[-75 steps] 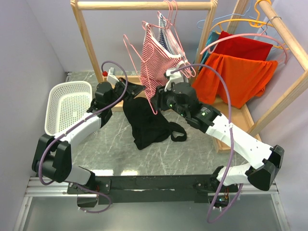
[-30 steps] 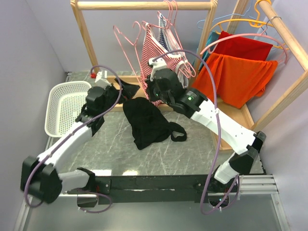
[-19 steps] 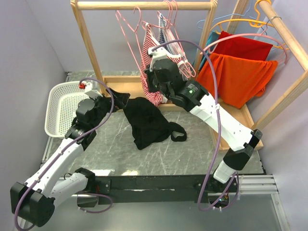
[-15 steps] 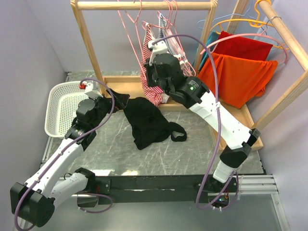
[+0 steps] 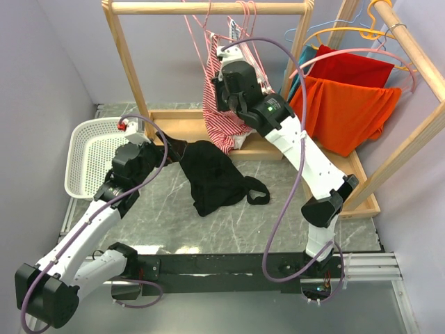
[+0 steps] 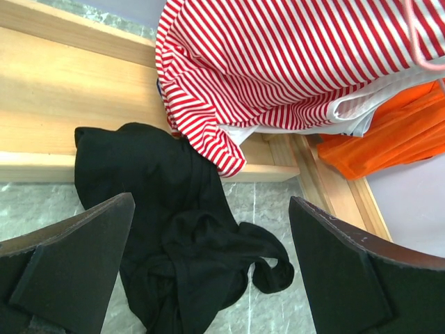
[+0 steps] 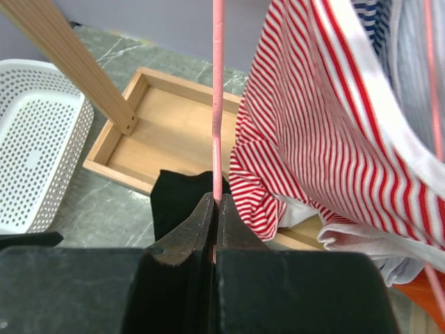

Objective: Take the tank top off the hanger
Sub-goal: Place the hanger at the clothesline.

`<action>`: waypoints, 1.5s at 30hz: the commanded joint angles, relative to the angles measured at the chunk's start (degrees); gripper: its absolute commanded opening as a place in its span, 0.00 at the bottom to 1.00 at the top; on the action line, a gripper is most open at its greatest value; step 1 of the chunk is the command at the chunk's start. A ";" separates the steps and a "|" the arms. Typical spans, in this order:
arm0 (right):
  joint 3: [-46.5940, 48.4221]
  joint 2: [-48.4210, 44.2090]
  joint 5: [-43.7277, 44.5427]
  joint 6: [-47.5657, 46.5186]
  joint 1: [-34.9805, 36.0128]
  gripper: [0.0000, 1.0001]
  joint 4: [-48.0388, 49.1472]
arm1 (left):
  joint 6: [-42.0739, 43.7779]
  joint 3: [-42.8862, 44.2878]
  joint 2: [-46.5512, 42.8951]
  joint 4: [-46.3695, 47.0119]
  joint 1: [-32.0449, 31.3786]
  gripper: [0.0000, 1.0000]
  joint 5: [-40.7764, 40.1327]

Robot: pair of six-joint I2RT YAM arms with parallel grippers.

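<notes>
Tank top [image 5: 212, 174] looks already off: black heap on the table [image 5: 278, 223], mid-frame in the top view, just below the hanging striped top [image 6: 292, 62]. Right gripper [image 7: 215, 203] is clenched on the wire of the bare pink hanger [image 7: 217, 104], held high by the rail [image 5: 208, 8] at top centre. Left gripper [image 6: 212, 202] is released, jaws wide, above the heap and holding nothing. My read: removal is done, hanger stow is in hand. Next: hook it over the rail clear of the striped top, then let go.
</notes>
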 commanded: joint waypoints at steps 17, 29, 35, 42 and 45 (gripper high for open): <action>-5.73 -4.06 -4.39 -0.41 -4.17 0.00 2.98 | 1.59 1.64 2.90 -0.06 -0.15 0.99 3.32; -19.26 -14.69 -3.25 1.17 -3.56 0.59 8.95 | 1.85 1.65 5.10 -0.32 -0.15 0.99 4.03; -24.10 -21.81 -4.83 0.21 -2.68 0.71 10.02 | 1.59 2.26 9.93 -2.44 -0.15 0.99 2.88; -32.35 -30.15 -3.07 1.35 -1.54 0.74 10.37 | 0.97 0.85 16.00 0.81 -0.59 1.00 4.81; -36.84 -34.54 -2.20 2.58 -0.84 0.75 11.42 | 3.42 1.46 19.16 0.82 -3.92 0.99 2.38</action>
